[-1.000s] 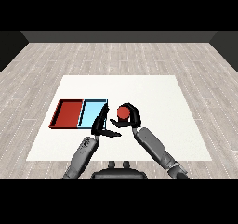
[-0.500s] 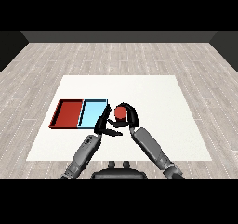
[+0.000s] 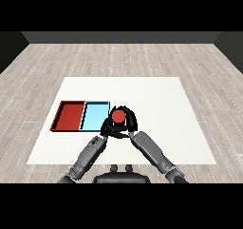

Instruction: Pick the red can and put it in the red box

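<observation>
Matt white table (image 3: 156,95), smooth, no sheen anywhere. Around it the floor (image 3: 118,57) looks like pale grey wood planks, grain showing. The red tray (image 3: 59,121) and the blue tray (image 3: 91,113) read as flat, smooth plastic. The red can (image 3: 118,116) has a plain matt top. Both black hands, left (image 3: 110,127) and right (image 3: 129,122), look dull; the forearms (image 3: 152,149) show smooth grey metal-like shells.

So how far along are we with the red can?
Done: the right hand is curled round the red can, beside the light blue tray. In hand: the left hand sits against the can, whether gripping I cannot tell. Left: carry it past the blue tray and set it in the red tray.
</observation>
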Robot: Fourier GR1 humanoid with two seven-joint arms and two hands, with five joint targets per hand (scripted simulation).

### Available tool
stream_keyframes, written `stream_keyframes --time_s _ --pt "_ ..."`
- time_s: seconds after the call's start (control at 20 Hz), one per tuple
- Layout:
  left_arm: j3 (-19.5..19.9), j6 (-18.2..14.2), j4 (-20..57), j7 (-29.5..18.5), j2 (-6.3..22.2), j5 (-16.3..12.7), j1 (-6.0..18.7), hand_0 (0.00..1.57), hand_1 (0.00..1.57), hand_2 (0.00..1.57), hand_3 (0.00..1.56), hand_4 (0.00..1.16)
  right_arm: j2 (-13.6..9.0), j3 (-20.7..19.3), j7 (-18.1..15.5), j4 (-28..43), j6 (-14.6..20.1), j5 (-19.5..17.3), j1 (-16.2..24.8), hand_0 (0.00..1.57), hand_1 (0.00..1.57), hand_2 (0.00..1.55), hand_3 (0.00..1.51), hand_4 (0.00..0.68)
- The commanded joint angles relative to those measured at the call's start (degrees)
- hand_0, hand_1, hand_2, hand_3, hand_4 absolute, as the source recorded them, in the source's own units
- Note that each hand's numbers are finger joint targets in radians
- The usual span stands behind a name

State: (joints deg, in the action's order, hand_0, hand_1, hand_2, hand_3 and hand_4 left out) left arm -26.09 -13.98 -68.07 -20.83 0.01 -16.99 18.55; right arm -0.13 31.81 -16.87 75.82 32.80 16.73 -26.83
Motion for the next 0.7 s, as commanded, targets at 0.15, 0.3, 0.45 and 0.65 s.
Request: stream_keyframes --time_s 0.15,0.3,0.45,0.65 --pt "-0.6 0.1 -1.8 0.3 0.0 0.9 -1.2 0.0 0.0 0.0 0.0 0.0 0.1 2.9 -1.2 -2.6 2.5 3.6 -3.8 1.5 1.5 1.45 1.38 0.618" --pt "0.0 1.4 -1.1 -0.6 0.0 1.1 -0.8 0.0 0.0 0.0 0.0 0.0 0.1 3.8 -3.6 -7.2 2.1 6.1 -5.8 1.48 1.48 1.46 1.37 0.62" --pt "1.8 2.2 4.5 -3.8 0.0 -0.8 2.9 0.0 0.0 0.0 0.0 0.16 0.1 3.0 -4.9 -2.8 -1.3 3.8 0.0 1.48 1.48 1.46 1.37 0.642" --pt "-0.5 -10.9 4.7 1.0 0.0 0.1 5.7 0.0 0.0 0.0 0.0 0.6 0.1 2.8 -2.8 -2.2 -1.0 2.5 -0.5 1.46 1.46 1.45 1.37 0.626"
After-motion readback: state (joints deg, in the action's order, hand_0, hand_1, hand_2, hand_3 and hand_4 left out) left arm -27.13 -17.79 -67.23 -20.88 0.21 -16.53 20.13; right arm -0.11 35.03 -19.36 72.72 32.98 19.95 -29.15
